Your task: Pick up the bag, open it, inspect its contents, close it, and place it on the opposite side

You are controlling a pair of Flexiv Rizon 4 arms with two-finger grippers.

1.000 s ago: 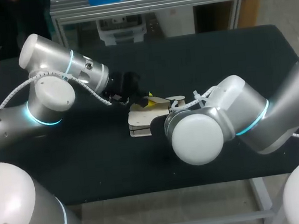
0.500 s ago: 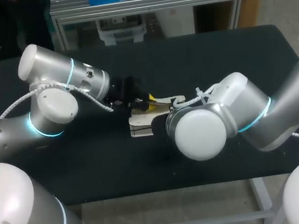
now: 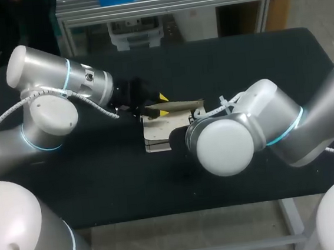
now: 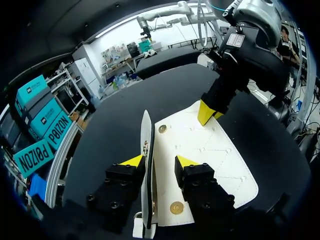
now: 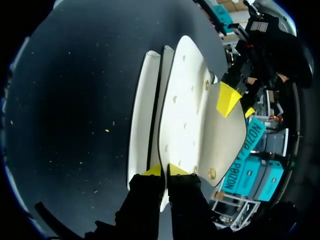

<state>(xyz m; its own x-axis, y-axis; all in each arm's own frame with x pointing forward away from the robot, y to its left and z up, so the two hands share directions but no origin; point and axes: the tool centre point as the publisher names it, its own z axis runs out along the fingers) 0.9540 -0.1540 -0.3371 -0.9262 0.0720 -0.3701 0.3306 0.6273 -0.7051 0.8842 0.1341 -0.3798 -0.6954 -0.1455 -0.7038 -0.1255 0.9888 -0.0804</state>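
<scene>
Your bag point(image 3: 156, 133), a white one, lies near the middle of the black table point(image 3: 238, 65) between your two arms, with its flap point(image 4: 146, 140) lifted on edge above the body. Your left gripper point(image 4: 160, 162) has its fingers spread with the flap standing between them, against one yellow tip with a gap to the other, so nothing there is clamped. Your right gripper point(image 5: 165, 170) meets the bag from the opposite side, its fingers pressed almost together and pinching the edge of the bag's body.
</scene>
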